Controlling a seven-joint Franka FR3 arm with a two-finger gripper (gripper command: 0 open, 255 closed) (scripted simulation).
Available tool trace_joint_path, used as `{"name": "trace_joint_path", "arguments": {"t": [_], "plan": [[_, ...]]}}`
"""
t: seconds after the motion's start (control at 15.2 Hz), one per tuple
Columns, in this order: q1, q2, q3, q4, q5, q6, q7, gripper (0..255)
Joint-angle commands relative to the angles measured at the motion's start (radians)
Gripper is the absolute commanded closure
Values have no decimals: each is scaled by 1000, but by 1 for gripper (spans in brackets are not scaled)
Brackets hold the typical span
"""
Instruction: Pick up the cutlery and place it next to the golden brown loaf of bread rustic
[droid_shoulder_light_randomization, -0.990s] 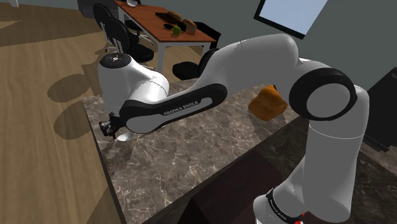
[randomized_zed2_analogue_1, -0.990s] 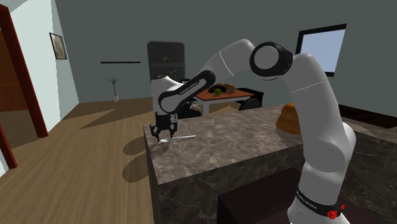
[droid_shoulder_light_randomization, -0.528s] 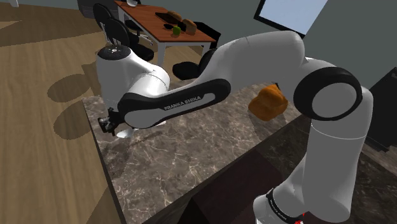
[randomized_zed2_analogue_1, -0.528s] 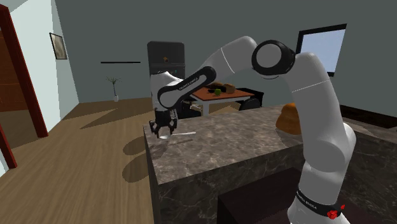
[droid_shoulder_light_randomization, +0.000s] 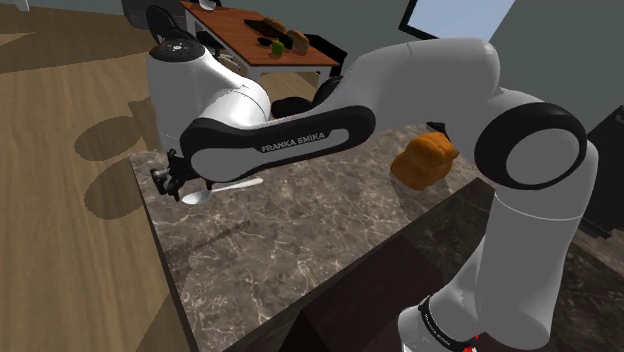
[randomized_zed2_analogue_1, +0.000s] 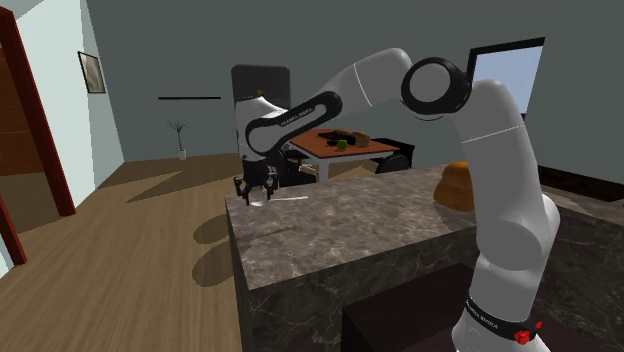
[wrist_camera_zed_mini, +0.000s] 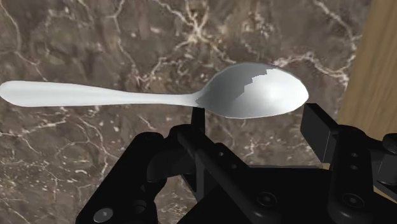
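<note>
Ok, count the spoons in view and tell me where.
1: the spoon is clasped in the jaws of the gripper, above the counter near its edge at the shoulder view's left. The arm may hide others.

The jaws have risen and shifted toward 11 o'clock in the shoulder view, closer to the edge of the worktop (droid_shoulder_light_randomization: 300, 250). The spoon (droid_shoulder_light_randomization: 222, 190) has gone up with them, clasped at its bowl. More of its handle now shows, reaching from the jaws toward 3 o'clock. In the second exterior view the same move also goes toward 11 o'clock. The arm (droid_shoulder_light_randomization: 290, 145) has lifted, and its forearm now sits higher over the stone.
</note>
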Motion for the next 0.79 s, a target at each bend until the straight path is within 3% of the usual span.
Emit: {"name": "trace_joint_path", "arguments": {"t": [0.0, 0.73], "plan": [[0, -9, 3, 15, 7, -23, -5, 255], [2, -42, 16, 115, 34, -151, -37, 255]]}}
